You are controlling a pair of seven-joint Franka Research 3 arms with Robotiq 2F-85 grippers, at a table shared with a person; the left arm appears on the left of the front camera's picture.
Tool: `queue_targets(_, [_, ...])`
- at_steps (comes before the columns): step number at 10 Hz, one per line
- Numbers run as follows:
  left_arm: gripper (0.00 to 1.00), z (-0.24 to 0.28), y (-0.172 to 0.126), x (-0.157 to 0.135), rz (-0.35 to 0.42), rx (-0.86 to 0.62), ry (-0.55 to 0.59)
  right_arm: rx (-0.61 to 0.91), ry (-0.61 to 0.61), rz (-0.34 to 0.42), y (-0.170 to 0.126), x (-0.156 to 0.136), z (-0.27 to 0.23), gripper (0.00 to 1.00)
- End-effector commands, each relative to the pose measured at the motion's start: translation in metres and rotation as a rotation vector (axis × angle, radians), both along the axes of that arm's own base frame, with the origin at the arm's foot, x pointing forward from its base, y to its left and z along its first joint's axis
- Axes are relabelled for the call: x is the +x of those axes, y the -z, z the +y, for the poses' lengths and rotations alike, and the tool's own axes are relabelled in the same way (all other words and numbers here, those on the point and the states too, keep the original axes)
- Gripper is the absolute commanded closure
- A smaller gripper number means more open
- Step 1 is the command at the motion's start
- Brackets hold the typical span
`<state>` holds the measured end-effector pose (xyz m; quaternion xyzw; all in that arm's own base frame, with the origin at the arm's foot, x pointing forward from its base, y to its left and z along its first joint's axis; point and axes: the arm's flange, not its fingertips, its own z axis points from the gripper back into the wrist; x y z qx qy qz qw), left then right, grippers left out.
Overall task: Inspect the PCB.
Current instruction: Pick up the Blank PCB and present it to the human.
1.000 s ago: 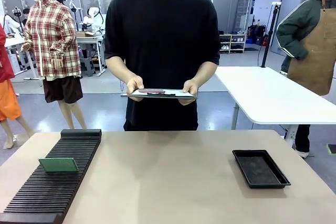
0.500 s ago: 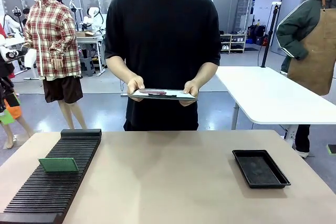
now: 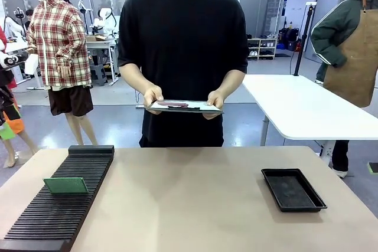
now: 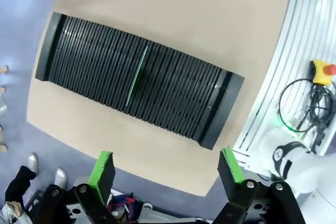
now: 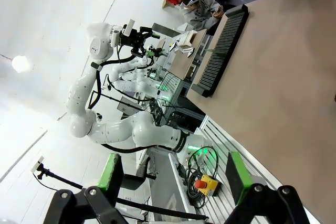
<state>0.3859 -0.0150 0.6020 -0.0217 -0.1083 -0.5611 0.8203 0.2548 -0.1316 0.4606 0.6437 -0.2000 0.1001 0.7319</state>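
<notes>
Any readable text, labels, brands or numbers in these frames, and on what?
None can be read.
PCB: no legible marking, too small.
Clipboard: sheet seen nearly edge-on, nothing readable.
Yellow emergency-stop box: any lettering is too blurred.

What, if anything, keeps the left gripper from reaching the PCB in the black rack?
Likely nothing, so probably yes. The left gripper hangs open, looking down on the rack; the PCB stands on edge in a slot, with nothing over it and the other slots empty.
</notes>
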Motion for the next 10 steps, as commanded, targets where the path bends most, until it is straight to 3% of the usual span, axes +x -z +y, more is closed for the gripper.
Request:
queue_targets(1, [0.0,-0.001,0.033,0.007,-0.097,0.071,0.225,0.006,-0.003,-0.017,-0.001,0.0,-0.001,0.0])
queue_targets(3, [0.0,0.009,0.069,0.006,-0.175,0.129,0.285,0.006,-0.003,-0.017,-0.001,0.0,-0.001,0.0])
queue_targets(6, [0.0,0.015,0.122,0.025,-0.18,0.158,0.285,0.006,-0.003,-0.017,-0.001,0.0,-0.001,0.0])
queue_targets(7, [0.0,0.014,0.143,0.038,-0.231,0.166,0.289,0.006,-0.003,-0.017,-0.001,0.0,-0.001,0.0])
queue_targets(10, [0.0,0.009,0.178,0.071,-0.172,0.216,0.279,0.006,-0.003,-0.017,-0.001,0.0,-0.001,0.0])
